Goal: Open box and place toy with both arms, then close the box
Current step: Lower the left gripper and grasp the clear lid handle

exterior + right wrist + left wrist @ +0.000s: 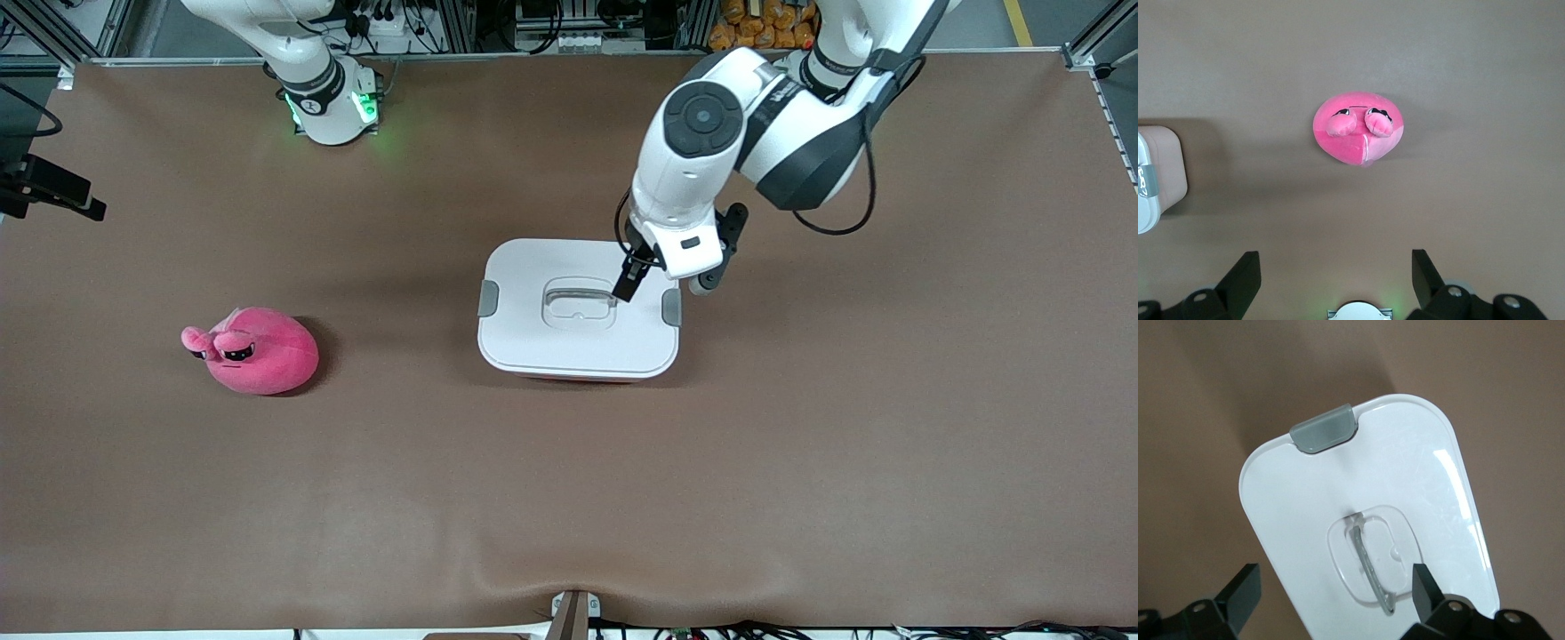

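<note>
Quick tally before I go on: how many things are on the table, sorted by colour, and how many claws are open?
Pink plush toy: 1
Pale pink box with white lid: 1
Grey side clips on the lid: 2
Open claws: 2, the left claw over the lid's handle, the right claw over the table by the toy
Total: 2 table things, 2 clips, 2 claws

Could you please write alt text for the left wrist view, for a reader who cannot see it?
The open left gripper hangs over the box's white lid, its fingers either side of the recessed centre handle. A grey side clip sits on the lid's edge, with brown table around.
</note>
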### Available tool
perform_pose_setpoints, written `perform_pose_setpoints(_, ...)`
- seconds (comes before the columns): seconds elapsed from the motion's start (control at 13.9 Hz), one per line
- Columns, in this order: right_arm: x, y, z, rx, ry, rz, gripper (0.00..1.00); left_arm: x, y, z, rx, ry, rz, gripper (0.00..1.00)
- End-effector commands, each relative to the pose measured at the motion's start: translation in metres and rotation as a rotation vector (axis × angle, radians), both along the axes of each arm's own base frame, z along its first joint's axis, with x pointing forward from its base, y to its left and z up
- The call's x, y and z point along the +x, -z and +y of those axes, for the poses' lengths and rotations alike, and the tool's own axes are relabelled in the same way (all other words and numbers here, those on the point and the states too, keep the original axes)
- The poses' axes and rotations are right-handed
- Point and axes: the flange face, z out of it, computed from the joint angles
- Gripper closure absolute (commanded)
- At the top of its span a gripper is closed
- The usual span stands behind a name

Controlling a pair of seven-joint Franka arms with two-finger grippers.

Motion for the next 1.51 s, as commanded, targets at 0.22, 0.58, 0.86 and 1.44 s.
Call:
perform_pose_setpoints(0.22,0.000,-0.002,0.000,0.014,0.009,0.003,0.00,0.007,0.017,-0.027,-0.020,-0.242,-0.052,0.00)
perform_pose_setpoints(0.58,0.000,-0.002,0.000,0.014,0.012,0.001,0.00,0.011,0.034,-0.041,-0.012,-0.405,-0.038,0.00)
perform_pose_setpoints(0.86,0.001,-0.001,0.002,0.016,0.007,0.003,0.00,0.002,0.060,-0.061,0.022,-0.427,-0.032,0.06)
perform_pose_setpoints(1.44,0.003,0.005,0.007,0.016,-0.008,0.018,0.00,-0.014,0.092,-0.080,0.058,-0.418,-0.007,0.22)
